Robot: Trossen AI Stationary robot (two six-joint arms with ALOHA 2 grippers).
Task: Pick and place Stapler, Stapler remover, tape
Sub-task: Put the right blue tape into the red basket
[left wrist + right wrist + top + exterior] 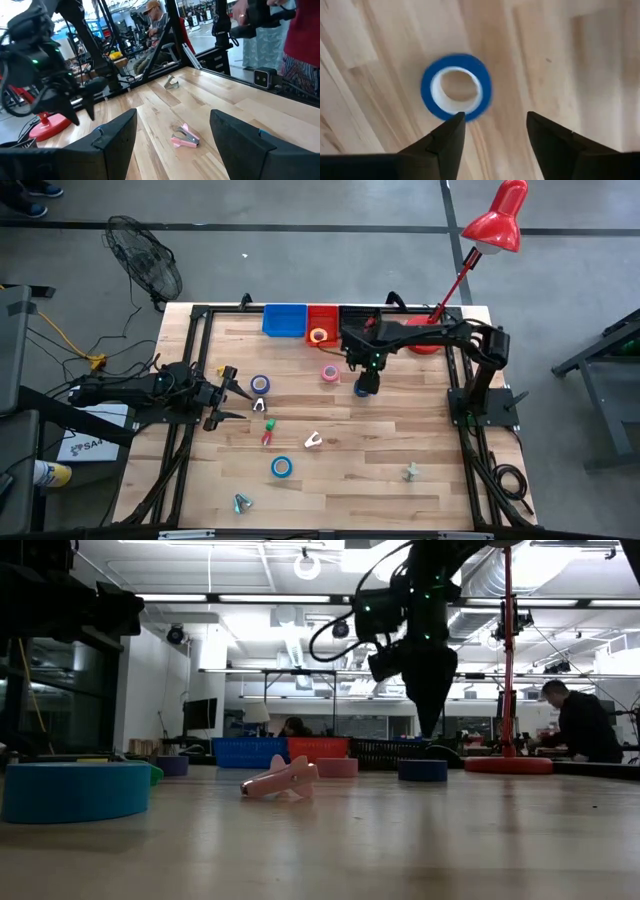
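Note:
A blue tape roll (pixel 456 87) lies flat on the wooden table. My right gripper (pixel 495 125) points down just above it, open, and the low view shows its fingers (pixel 430 710) clear of the roll (pixel 422 769). Another blue roll (pixel 260 384), a pink roll (pixel 330 373) and a third blue roll (pixel 282 467) also lie flat. A pink stapler remover (pixel 186 137) rests on the table ahead of my left gripper (pixel 228 395), which waits open and level at the table's left. Which small piece is a stapler I cannot tell.
Blue (pixel 284 320), red (pixel 322 315) and black (pixel 360 313) bins stand along the far edge; a yellow roll (pixel 319 335) lies in the red one. A red lamp base (pixel 425 345) stands at the far right. Small claw pieces (pixel 313 441) (pixel 411 472) (pixel 241 502) are scattered nearer.

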